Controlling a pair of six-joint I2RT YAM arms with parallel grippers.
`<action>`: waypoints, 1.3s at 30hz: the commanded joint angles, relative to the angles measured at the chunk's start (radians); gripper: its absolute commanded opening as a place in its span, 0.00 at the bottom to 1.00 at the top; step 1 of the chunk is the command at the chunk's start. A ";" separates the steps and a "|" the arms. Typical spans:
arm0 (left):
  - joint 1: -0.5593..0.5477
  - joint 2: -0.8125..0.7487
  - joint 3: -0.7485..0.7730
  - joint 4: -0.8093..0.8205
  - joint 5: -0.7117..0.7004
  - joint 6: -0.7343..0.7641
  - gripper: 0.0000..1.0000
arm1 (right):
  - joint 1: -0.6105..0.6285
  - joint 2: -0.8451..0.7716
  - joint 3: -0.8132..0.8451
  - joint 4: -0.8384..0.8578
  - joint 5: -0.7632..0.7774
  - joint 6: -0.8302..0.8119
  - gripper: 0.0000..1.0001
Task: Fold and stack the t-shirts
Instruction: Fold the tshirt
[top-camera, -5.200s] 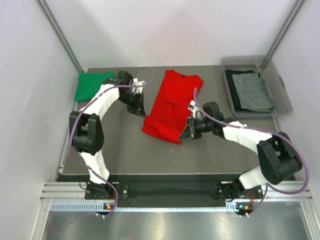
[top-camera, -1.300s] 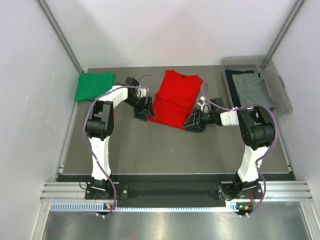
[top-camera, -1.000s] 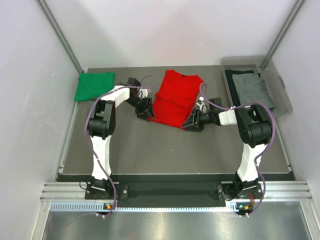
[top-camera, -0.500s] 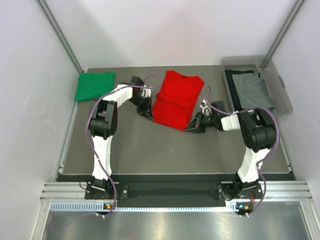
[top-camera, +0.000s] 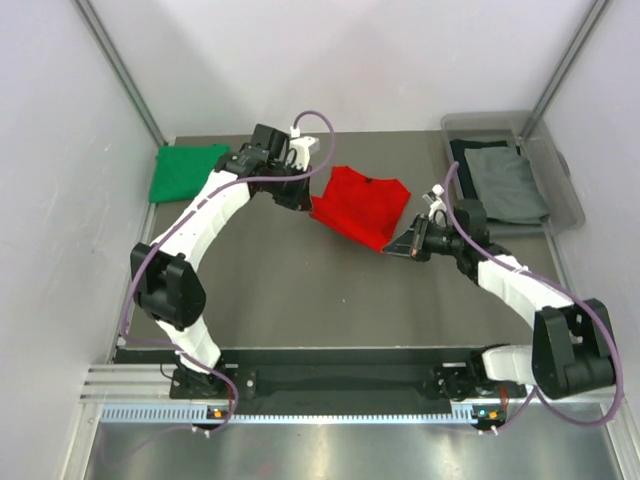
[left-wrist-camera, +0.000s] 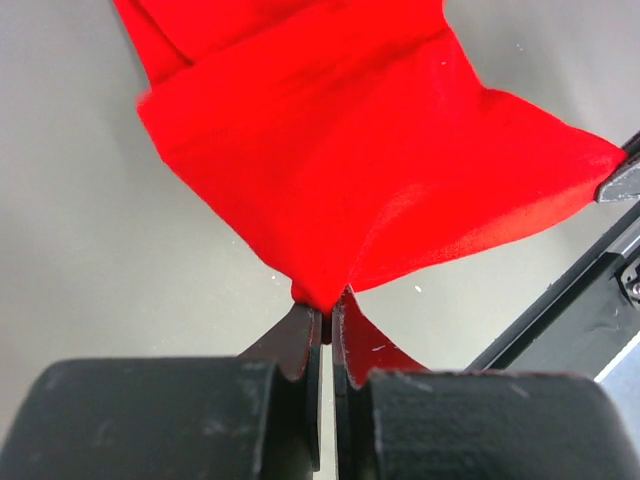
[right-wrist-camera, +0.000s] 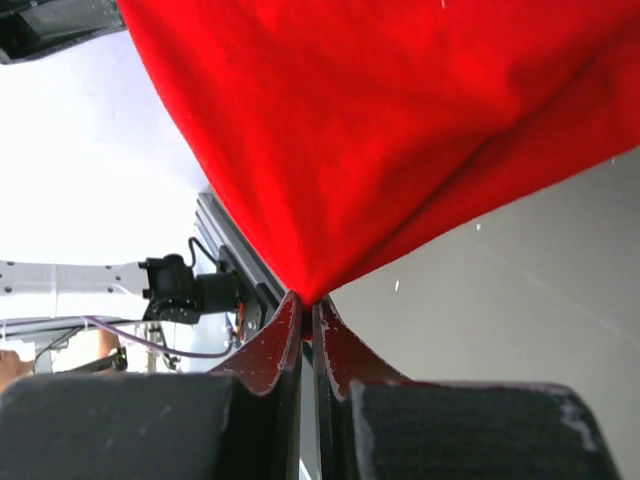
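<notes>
Red t-shirt (top-camera: 360, 203) is lying mid table (top-camera: 280, 290), its near corners being pinched by the left gripper (left-wrist-camera: 325, 318) and right gripper (right-wrist-camera: 308, 312), both clamping cloth, likely to carry the hem over for a fold. Green t-shirt (top-camera: 185, 172) is waiting folded at far left.

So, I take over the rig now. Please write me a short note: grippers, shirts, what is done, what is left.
Left gripper: shut on the red t-shirt, near-left corner.
Right gripper: shut on its near-right corner, edge lifted.
Green t-shirt: folded, far-left of the table.
Grey t-shirt over a dark one in the bin, far right.
Done: green folded.
Left: finish folding red, stack it, then the two from the bin.
</notes>
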 joint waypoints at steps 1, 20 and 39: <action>0.012 -0.005 -0.019 0.010 -0.041 0.037 0.00 | -0.023 -0.079 -0.049 -0.064 0.006 -0.016 0.00; 0.009 0.266 0.343 0.003 0.025 0.022 0.00 | -0.113 -0.070 0.075 0.059 -0.060 -0.002 0.00; -0.005 0.199 0.221 0.052 0.065 -0.061 0.00 | -0.242 -0.032 0.114 0.069 -0.086 -0.028 0.00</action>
